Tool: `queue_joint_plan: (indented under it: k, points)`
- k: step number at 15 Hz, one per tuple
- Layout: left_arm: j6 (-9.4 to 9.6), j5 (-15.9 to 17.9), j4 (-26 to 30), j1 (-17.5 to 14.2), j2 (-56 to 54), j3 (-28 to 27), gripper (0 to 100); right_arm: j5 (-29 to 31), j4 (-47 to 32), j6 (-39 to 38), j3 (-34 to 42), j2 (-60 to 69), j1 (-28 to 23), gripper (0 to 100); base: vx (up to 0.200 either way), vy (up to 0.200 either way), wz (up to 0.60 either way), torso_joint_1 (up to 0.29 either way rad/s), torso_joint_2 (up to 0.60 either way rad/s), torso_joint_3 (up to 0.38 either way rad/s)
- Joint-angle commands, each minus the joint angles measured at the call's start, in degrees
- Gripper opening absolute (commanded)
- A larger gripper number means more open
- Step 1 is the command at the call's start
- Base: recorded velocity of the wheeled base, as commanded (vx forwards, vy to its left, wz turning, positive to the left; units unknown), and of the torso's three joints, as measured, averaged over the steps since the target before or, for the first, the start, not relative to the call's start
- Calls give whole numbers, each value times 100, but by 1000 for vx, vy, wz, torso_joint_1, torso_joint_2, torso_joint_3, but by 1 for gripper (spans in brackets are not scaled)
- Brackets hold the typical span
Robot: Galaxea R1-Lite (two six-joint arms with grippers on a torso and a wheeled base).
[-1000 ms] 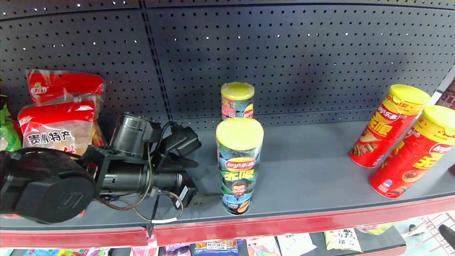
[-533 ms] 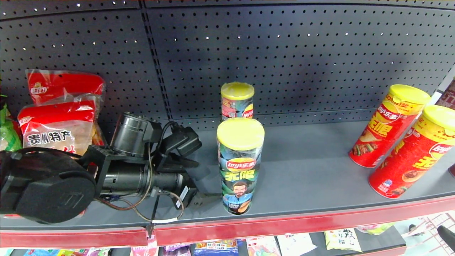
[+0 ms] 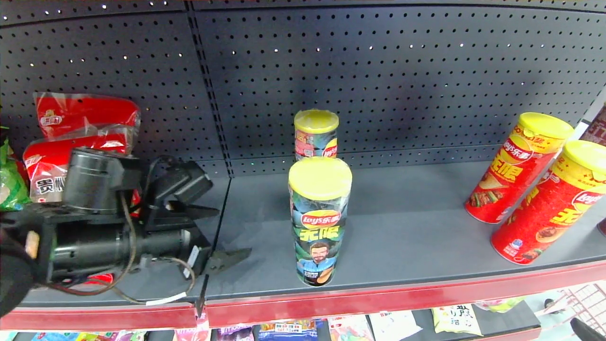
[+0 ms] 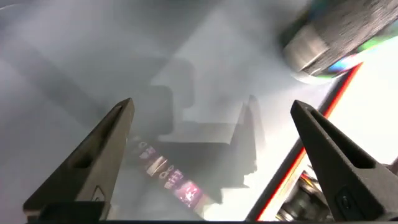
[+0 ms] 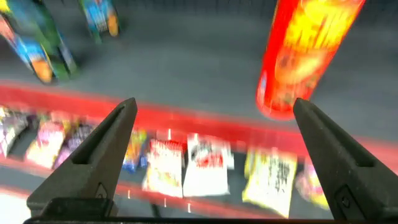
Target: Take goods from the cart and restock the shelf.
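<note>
Plainly, our left gripper (image 3: pixel 232 232) was spread wide and held nothing. It lay low over the shelf (image 3: pixel 407 227), its tips pointed at the front can (image 3: pixel 318 222) but apart from it. That yellow-lidded can stood upright near the red lip (image 3: pixel 378 296), in line with a rear can (image 3: pixel 316 135) close to the pegboard (image 3: pixel 378 85).

We judged the placing done and the retreat to be the step in hand. We thought it best to draw the arm straight out over the lip with the jaws kept apart and no swing toward the can, since a tall can so near the edge would likely tip at a nudge. The red snack bags (image 3: pixel 80 118) just behind the wrist also called for care.

Our right gripper (image 5: pixel 214 102) was likewise spread and empty, facing the shelf front near a red can (image 5: pixel 305 50).
</note>
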State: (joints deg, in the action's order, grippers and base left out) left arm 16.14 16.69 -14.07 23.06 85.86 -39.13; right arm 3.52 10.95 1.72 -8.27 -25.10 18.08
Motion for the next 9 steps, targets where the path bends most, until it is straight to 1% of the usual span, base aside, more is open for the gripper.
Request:
queue_joint_plan:
  k: [1,2,3,4,5,6,7,8,9]
  points:
    - [-14,-509,792,-1041,-2724,890,100,140,-172,4,27,163,-24,100,0,0,0,0,0,0]
    - [-181,-588,1917,-1445,-3831,899,100,316,-330,4,0,190,-68,100,0,0,0,0,0,0]
    - [-419,-614,3182,-1735,-4719,740,100,439,-462,4,-35,207,-112,100,0,0,0,0,0,0]
    - [-533,-632,3780,-1867,-5097,635,100,500,-532,4,-35,234,-147,100,0,0,0,0,0,0]
    - [-928,-658,4720,-2113,-5914,608,100,650,-866,4,-26,392,-305,100,0,0,0,0,0,0]
    - [-1008,-702,4878,-2148,-6380,784,100,702,-1121,4,-35,524,-446,100,0,0,0,0,0,0]
    - [-1008,-1001,4958,-2227,-6854,1074,100,702,-1402,4,-35,735,-692,100,0,0,0,0,0,0]
    - [-1008,-1361,5125,-2333,-7162,1224,100,702,-1666,4,-26,910,-973,100,0,0,0,0,0,0]
    - [-1025,-1467,5274,-2403,-7303,1268,100,694,-1842,4,-26,1033,-1193,100,0,0,0,0,0,0]
